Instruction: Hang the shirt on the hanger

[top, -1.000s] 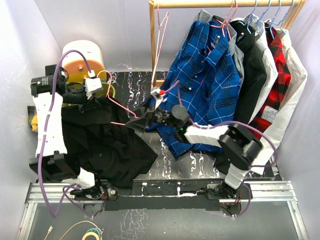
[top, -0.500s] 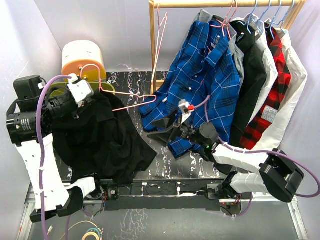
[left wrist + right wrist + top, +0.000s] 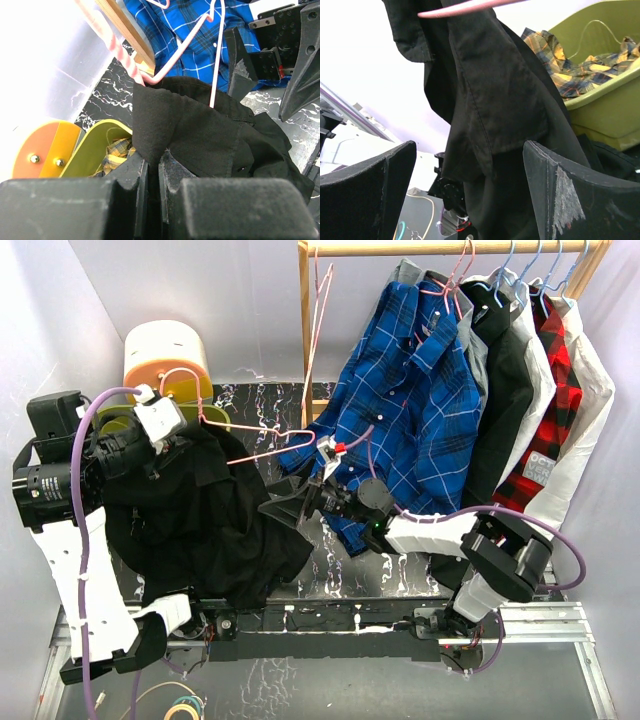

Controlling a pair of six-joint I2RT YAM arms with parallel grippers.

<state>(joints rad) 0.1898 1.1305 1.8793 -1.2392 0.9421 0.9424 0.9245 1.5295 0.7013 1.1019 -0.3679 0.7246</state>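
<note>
Shirt [image 3: 200, 520] hangs bunched from my left end effector [image 3: 152, 167], pinched beside the pink hanger [image 3: 255, 427]; my spread right end effector [image 3: 285, 498] tugging the cloth could slide it off the wire.

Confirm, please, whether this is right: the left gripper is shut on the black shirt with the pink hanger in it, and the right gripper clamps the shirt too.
Not quite: the right gripper is open, fingers spread wide before the shirt, as the right wrist view shows. The left gripper is indeed shut on the shirt, the pink hanger in it.
</note>
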